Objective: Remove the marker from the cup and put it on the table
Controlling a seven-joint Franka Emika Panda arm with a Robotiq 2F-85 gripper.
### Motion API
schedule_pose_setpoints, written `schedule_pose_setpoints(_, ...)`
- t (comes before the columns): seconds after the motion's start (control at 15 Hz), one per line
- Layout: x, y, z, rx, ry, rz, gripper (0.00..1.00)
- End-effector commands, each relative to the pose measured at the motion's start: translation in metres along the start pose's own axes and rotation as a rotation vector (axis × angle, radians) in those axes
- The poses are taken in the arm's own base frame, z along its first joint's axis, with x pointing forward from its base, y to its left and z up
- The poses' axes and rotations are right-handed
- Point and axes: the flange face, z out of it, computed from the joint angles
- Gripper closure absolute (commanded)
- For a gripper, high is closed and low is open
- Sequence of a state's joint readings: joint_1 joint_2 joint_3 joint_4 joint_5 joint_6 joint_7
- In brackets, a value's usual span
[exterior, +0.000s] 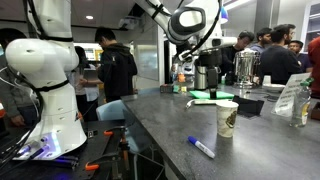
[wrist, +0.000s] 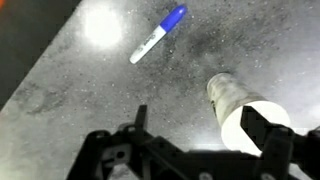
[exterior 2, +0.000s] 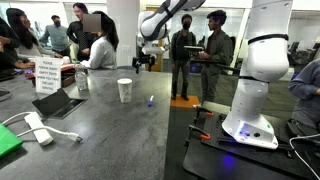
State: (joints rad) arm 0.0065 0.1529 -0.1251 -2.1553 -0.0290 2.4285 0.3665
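Plainly, the marker [wrist: 158, 34] lies flat on the desk [wrist: 70, 85], near the cup [wrist: 240, 105] but not touching it. The cup stands upright, and nothing pokes above its rim in both exterior views; its inside is hard to read. The claw [wrist: 195, 120] hangs high above the cup, fingers spread, holding nothing. The task is not yet done. The risk now is a careless swing or descent tipping the light paper cup, or nudging the marker into a roll toward the desk edge.
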Motion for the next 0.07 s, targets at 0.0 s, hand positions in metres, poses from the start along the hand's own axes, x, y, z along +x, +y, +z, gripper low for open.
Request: schedule_pose_setpoints(0.0, -0.0107, -0.0034, -0.0143, 0.018, 0.08, -0.099, 0.0)
